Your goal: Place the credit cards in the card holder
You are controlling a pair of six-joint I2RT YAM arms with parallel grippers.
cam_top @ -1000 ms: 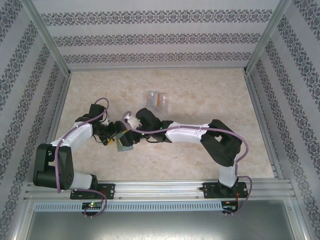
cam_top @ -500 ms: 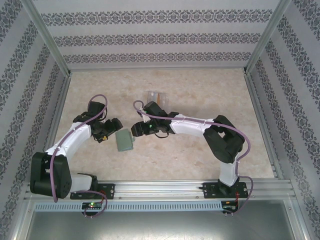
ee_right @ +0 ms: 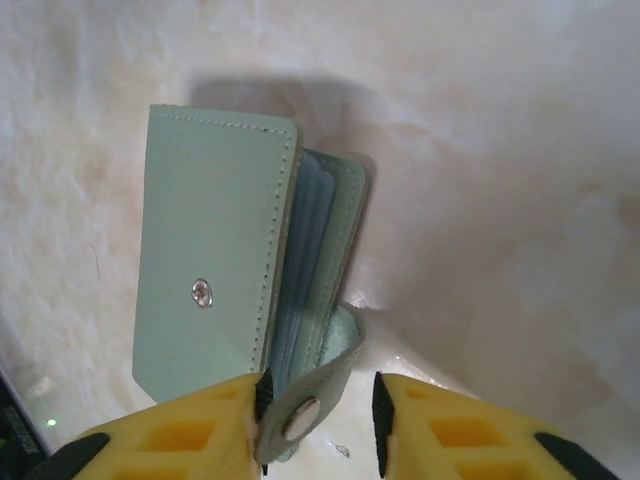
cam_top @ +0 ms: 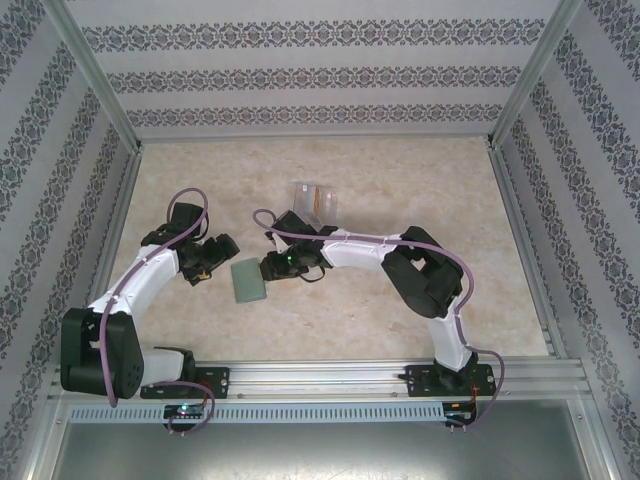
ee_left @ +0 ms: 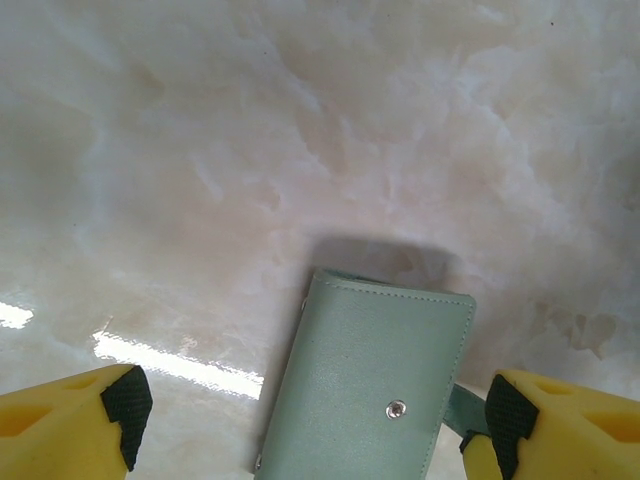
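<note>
The sage-green card holder (cam_top: pixel 248 282) lies folded on the marbled table (cam_top: pixel 400 180) between both arms, cover slightly ajar, pale pockets showing, its snap tab (ee_right: pixel 300 418) loose. The left gripper (ee_left: pixel 308 410) gapes wide, holding nothing. The right gripper (ee_right: pixel 318 400) brackets the tab closely; whether it pinches is unclear.
</note>
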